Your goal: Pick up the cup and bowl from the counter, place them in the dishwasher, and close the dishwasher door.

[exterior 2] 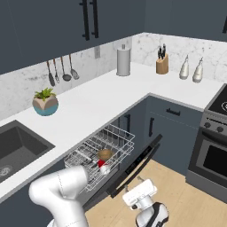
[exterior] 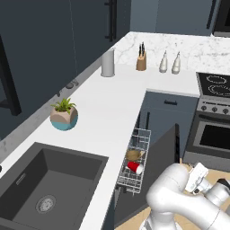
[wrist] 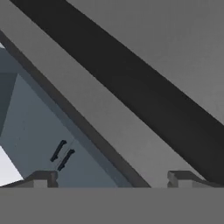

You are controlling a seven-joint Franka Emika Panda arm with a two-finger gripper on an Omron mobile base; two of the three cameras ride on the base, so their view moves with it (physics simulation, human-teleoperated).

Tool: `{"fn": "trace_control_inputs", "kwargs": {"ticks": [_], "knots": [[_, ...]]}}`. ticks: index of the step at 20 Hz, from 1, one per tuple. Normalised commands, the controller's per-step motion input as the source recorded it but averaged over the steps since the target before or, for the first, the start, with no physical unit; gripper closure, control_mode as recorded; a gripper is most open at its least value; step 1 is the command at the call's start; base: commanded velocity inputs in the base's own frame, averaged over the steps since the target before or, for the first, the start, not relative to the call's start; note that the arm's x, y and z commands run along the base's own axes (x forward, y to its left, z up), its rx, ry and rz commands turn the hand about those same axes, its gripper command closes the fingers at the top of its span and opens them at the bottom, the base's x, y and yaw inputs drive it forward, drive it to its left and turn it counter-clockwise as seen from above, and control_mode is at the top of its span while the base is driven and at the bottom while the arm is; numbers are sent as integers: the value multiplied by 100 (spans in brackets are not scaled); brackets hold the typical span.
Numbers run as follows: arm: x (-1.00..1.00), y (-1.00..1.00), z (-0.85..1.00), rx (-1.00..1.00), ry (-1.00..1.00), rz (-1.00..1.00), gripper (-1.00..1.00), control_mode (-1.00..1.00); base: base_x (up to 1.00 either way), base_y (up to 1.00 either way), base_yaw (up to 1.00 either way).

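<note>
The cup (exterior: 135,167) and bowl (exterior: 134,155) are sitting in the dishwasher's pulled-out rack (exterior: 134,161). The open claw (wrist: 109,177) is facing the half-raised door (exterior: 155,168); pushing now risks jamming the rack.

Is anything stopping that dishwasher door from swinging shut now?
Possibly the rack. The dishwasher door is partly raised, with the gripper just below its outer face. The white wire rack, holding the cup and the bowl, looks pulled out above the door, so it may block closing unless pushed in.
</note>
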Motion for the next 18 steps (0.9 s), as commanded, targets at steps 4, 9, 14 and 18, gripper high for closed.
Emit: {"fn": "trace_control_inputs", "kwargs": {"ticks": [4, 9, 14, 18], "knots": [[30, -29, -84, 5, 2, 0, -100, -100, 0, 0, 0], [9, -65, -100, 0, 0, 0, -100, -100, 0, 0, 0], [0, -73, -96, 0, 0, 0, -100, -100, 0, 0, 0], [22, -1, -98, -18, -8, -4, -100, -100, 0, 0, 0]]}}
